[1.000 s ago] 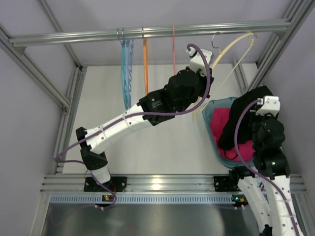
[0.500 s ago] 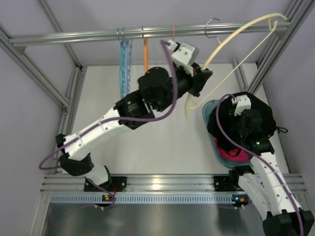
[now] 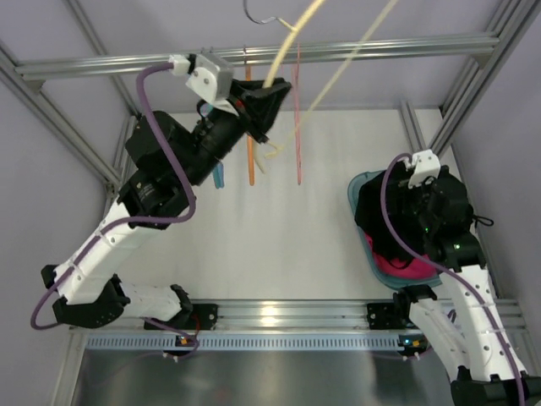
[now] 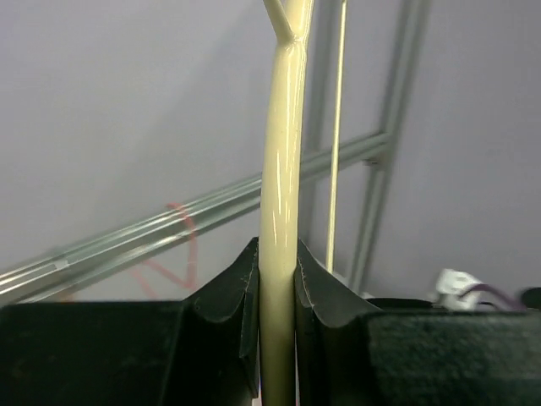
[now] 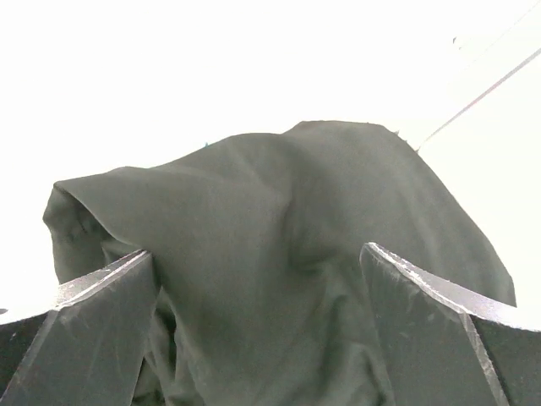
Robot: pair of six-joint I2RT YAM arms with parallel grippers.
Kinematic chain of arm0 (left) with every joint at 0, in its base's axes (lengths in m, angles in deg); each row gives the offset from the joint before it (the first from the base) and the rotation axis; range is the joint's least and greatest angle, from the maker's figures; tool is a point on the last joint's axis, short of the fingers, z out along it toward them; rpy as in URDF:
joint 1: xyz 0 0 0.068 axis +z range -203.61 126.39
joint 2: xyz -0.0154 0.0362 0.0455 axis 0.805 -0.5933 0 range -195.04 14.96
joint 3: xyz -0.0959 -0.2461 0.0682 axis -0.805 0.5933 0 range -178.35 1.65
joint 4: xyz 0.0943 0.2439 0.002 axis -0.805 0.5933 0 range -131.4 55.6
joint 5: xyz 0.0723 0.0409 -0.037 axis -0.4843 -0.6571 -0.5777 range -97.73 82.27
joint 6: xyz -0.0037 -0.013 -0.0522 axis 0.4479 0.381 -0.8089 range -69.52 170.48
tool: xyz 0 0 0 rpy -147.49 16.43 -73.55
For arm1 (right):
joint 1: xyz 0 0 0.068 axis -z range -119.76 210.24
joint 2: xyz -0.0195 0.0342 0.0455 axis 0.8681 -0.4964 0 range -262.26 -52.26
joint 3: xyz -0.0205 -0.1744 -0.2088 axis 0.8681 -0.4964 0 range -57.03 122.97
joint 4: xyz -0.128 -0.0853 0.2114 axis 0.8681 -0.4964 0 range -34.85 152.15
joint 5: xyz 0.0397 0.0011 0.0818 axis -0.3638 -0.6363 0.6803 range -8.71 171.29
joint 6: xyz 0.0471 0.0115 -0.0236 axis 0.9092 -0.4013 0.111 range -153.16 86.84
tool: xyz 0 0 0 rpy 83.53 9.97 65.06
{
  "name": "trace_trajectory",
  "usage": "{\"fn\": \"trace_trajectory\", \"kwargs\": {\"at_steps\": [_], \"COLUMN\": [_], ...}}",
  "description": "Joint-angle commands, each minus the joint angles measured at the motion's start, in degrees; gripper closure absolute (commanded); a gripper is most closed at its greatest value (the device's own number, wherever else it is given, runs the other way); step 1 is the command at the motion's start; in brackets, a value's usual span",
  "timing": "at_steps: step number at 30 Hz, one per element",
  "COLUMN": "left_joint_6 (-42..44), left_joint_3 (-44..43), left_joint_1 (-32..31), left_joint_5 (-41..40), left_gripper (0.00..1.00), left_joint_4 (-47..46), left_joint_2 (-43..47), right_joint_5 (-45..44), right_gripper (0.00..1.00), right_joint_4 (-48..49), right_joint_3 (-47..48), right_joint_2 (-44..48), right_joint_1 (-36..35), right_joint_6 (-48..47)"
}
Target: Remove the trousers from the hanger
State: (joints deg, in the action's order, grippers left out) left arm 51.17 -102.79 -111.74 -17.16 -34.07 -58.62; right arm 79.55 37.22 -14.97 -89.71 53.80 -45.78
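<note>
My left gripper [image 3: 267, 95] is shut on the cream hanger [image 3: 290, 41], held high at the back middle, its metal hook [image 3: 257, 12] at the frame's top edge. In the left wrist view the fingers [image 4: 314, 283] clamp the hanger's bar [image 4: 283, 152] from both sides. No cloth hangs on it. The black trousers [image 3: 380, 218] lie heaped in the teal basket [image 3: 358, 183] at the right. My right gripper [image 5: 256, 254] hovers just above the heap [image 5: 279, 211], jaws spread wide, nothing pinched between them.
A magenta-pink cloth [image 3: 402, 264] lies under the trousers in the basket. An orange hanger [image 3: 250, 161], a light-blue hanger [image 3: 218, 176] and a thin pink one [image 3: 297, 127] hang from the metal rail [image 3: 380, 46]. Frame posts stand at both sides.
The left arm swung left and up, carrying the hanger off the rail's right end. The right gripper went from shut to wide open, leaving the trousers in the basket.
</note>
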Motion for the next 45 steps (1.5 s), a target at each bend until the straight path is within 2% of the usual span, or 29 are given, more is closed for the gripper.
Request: {"fn": "trace_trajectory", "kwargs": {"at_steps": [1,3,4,7,8,12,17,20,24,28,31,35,39,43,45], "left_joint_6": [-2.34,-2.45,-2.10,-3.83,-4.64,-7.01,-7.81,-2.39,5.98,13.35,16.62,20.84,20.59,18.91,19.26], "left_joint_3": [2.39,5.81,9.83,16.89,18.56,28.04,33.68,37.02,38.79,36.25,34.14,34.21,34.22,31.68,27.12], "left_joint_1": [11.00,18.11,20.14,28.84,32.95,42.38,53.79,57.33,57.34,57.34,57.25,57.16,56.72,56.55,56.55], "left_joint_5": [0.89,5.45,12.35,16.90,16.55,16.20,14.18,12.25,7.24,-0.21,-2.96,-1.12,2.66,4.42,6.17], "left_gripper": [1.00,1.00,1.00,1.00,1.00,1.00,1.00,1.00,1.00,1.00,1.00,1.00,1.00,1.00,1.00], "left_joint_4": [-3.12,-2.76,-2.94,-2.85,-2.85,-2.06,4.26,8.13,16.99,27.54,35.01,41.96,48.47,50.58,51.46], "left_joint_2": [5.89,9.49,13.34,21.08,23.02,33.39,45.68,51.06,58.10,56.89,53.90,52.23,48.28,39.41,33.19], "right_joint_5": [1.39,1.39,3.21,3.93,3.93,4.11,4.64,5.25,6.22,7.62,7.89,7.98,7.72,7.45,7.45], "right_gripper": [0.01,0.00,0.01,0.01,0.00,0.01,0.01,0.01,0.01,0.01,0.01,0.01,0.01,0.01,0.01], "right_joint_4": [0.32,0.23,0.06,-0.30,-0.38,0.32,0.67,0.76,0.76,0.67,0.67,0.76,0.76,0.67,0.50], "right_joint_3": [4.43,5.30,6.01,7.50,7.77,8.91,10.49,11.55,13.13,14.45,15.41,15.33,14.80,14.71,14.89], "right_joint_2": [0.80,0.54,0.28,-0.95,-1.57,-2.45,-4.55,-5.96,-7.81,-9.48,-10.62,-10.71,-10.45,-10.45,-10.45], "right_joint_1": [0.99,0.99,0.99,0.99,0.99,0.99,0.99,0.99,0.99,0.99,0.99,0.90,0.90,0.99,0.90], "right_joint_6": [-0.74,-0.74,-0.91,-0.83,-0.91,-0.82,-0.48,-0.12,-0.03,0.75,1.37,1.64,1.72,1.72,1.38]}}
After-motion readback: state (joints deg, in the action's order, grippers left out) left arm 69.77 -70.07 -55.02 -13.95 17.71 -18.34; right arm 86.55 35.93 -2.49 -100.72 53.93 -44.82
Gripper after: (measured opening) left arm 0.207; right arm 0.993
